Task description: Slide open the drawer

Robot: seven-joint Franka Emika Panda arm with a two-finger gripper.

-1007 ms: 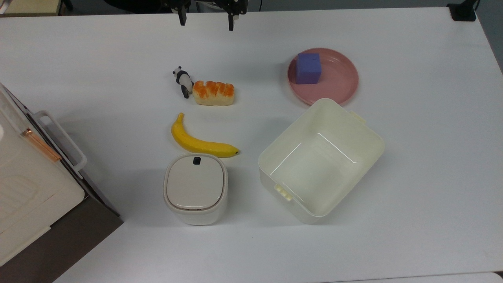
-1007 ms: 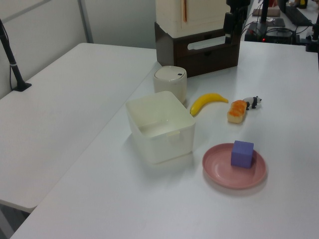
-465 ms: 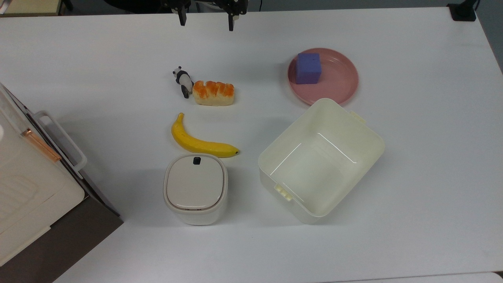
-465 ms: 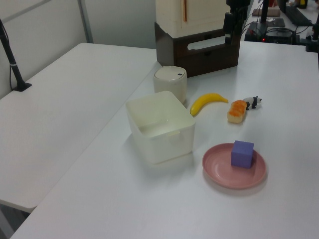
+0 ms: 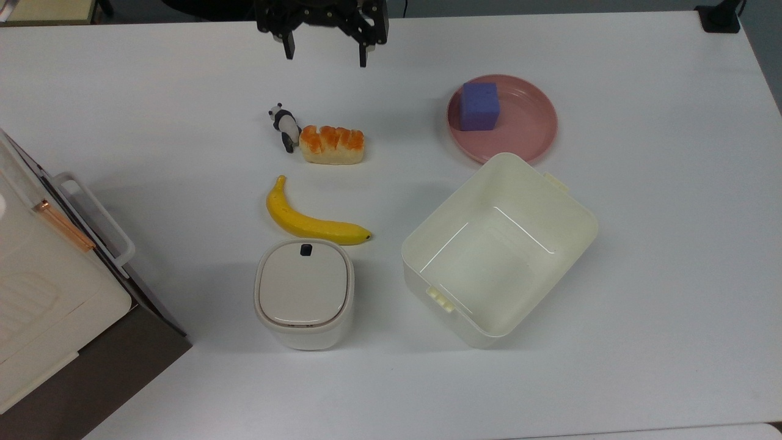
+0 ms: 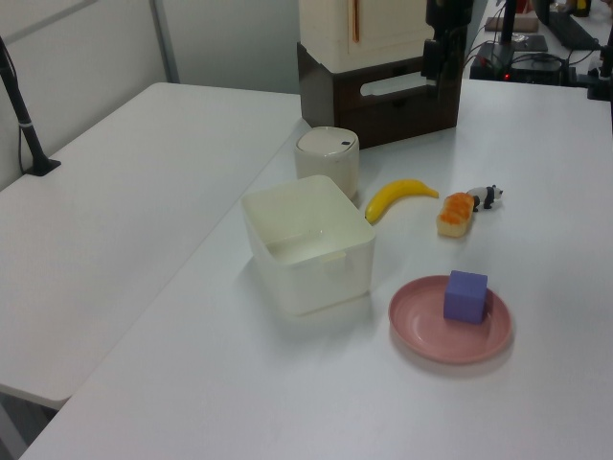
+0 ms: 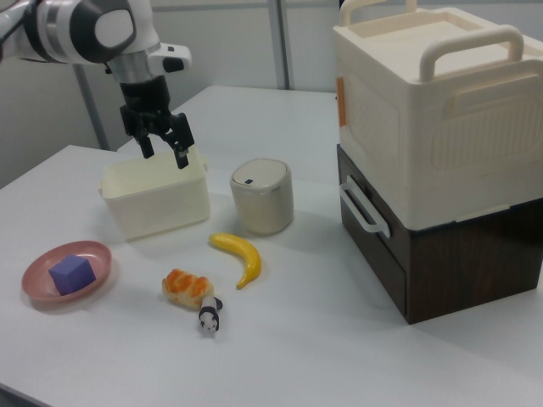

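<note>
The drawer (image 7: 374,242) is the dark brown front under a cream box, with a white loop handle (image 7: 362,207), and it sits flush in its cabinet. In the top view its handle (image 5: 98,215) shows at the left edge. In the left view the drawer (image 6: 407,103) stands at the table's far end. My gripper (image 5: 325,55) hangs open near the top view's upper edge, far from the handle and above the bare table. In the right view the gripper (image 7: 165,155) hovers in front of the cream tub, with nothing between its fingers.
Between gripper and drawer lie a toy panda (image 5: 283,124), a bread loaf (image 5: 332,145), a banana (image 5: 311,221) and a small white lidded bin (image 5: 304,293). A cream tub (image 5: 500,247) and a pink plate (image 5: 525,128) with a purple cube (image 5: 479,106) sit to the top view's right.
The gripper has come a little further into the top view, toward the table's middle, still open. Nothing else has moved.
</note>
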